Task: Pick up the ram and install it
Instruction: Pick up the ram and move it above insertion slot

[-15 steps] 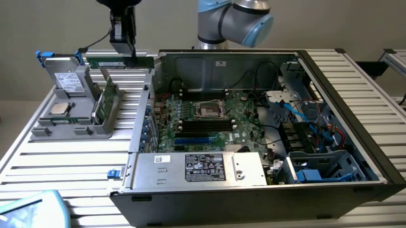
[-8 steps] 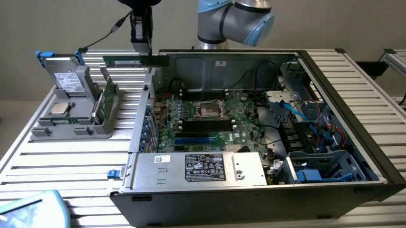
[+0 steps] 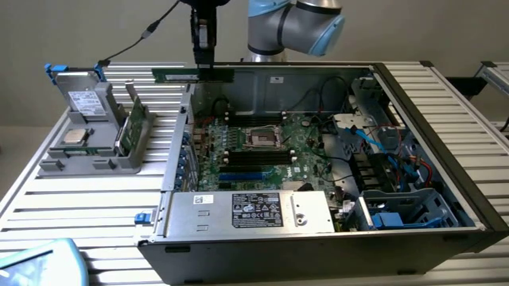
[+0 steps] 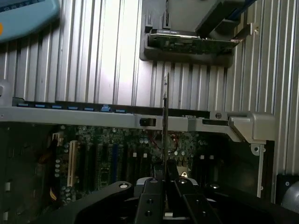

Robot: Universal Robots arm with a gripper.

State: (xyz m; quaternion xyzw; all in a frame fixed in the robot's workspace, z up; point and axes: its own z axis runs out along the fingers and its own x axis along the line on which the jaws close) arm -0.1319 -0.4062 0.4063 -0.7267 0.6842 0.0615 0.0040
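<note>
Closest to the wrist camera, the gripper (image 4: 164, 173) has its two black fingers (image 4: 148, 198) clamped almost fully together on one ram (image 3: 193, 75) stick. It holds the stick level in the air above the side wall of the one open computer case (image 3: 445, 238), at the motherboard's (image 3: 278, 167) edge. One gray holder (image 3: 87, 162) on the slatted table (image 3: 80, 202) carries one silver processor chip (image 3: 75, 136) and one upright green board (image 3: 137, 116).
</note>
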